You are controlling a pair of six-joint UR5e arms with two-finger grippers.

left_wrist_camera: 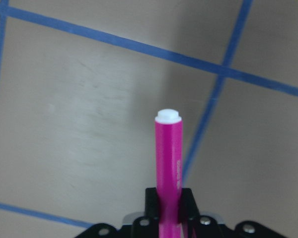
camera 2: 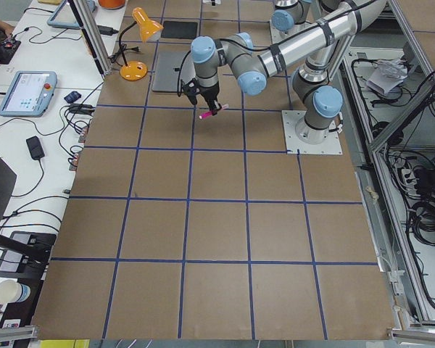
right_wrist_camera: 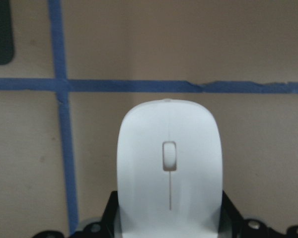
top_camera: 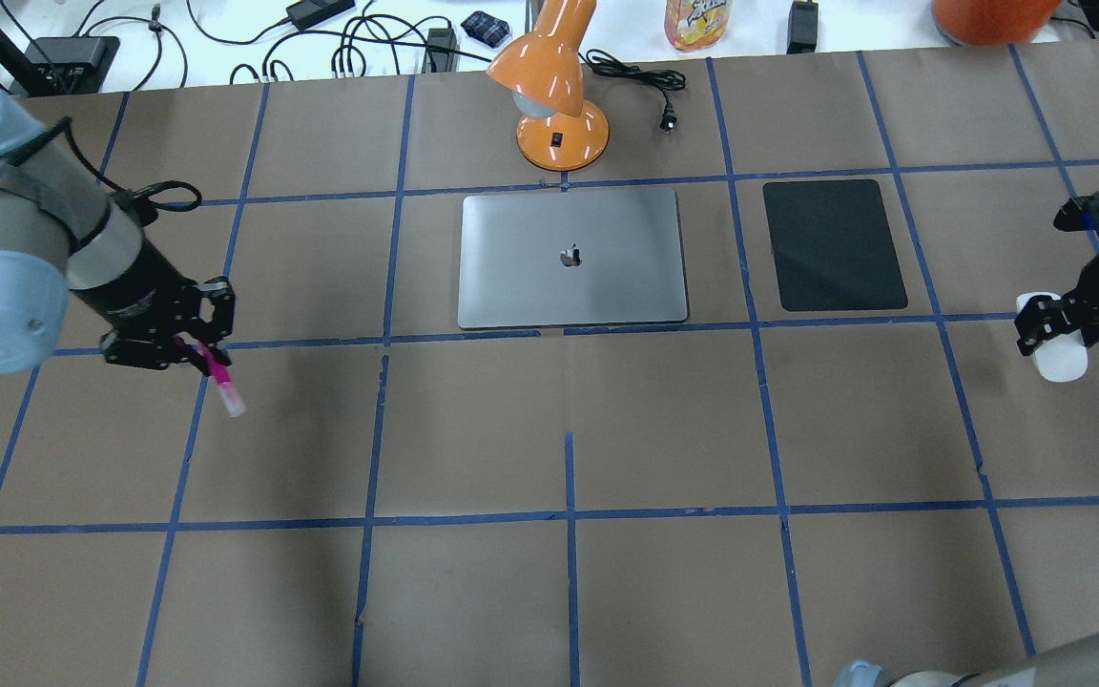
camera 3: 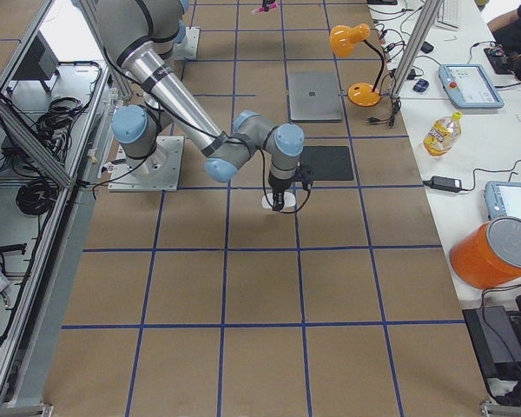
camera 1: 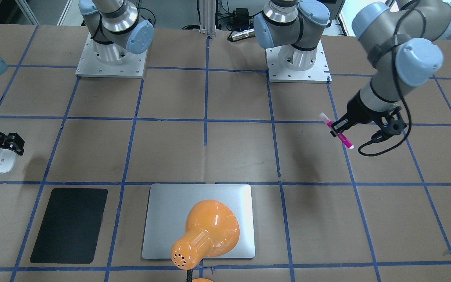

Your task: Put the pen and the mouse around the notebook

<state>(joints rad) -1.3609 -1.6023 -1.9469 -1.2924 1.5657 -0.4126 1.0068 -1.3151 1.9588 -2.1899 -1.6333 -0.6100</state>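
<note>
The magenta pen (top_camera: 222, 380) hangs tilted above the table on the left, and my left gripper (top_camera: 195, 349) is shut on its middle. In the front-facing view the pen (camera 1: 338, 132) shows on the right, and the left wrist view shows the pen (left_wrist_camera: 169, 158) sticking out from the jaws. My right gripper (top_camera: 1048, 329) is shut on the white mouse (top_camera: 1061, 364) at the far right, low over the table; the mouse (right_wrist_camera: 169, 168) fills the right wrist view. The silver notebook (top_camera: 530, 286) lies flat at the far middle, apart from both grippers.
An orange desk lamp (top_camera: 559, 86) stands just behind the notebook, and its head leans over the notebook (camera 1: 163, 219) in the front-facing view. A black mat (top_camera: 834, 243) lies right of the notebook. Blue tape lines grid the brown table (top_camera: 569, 592). Cables and a bottle sit beyond the far edge.
</note>
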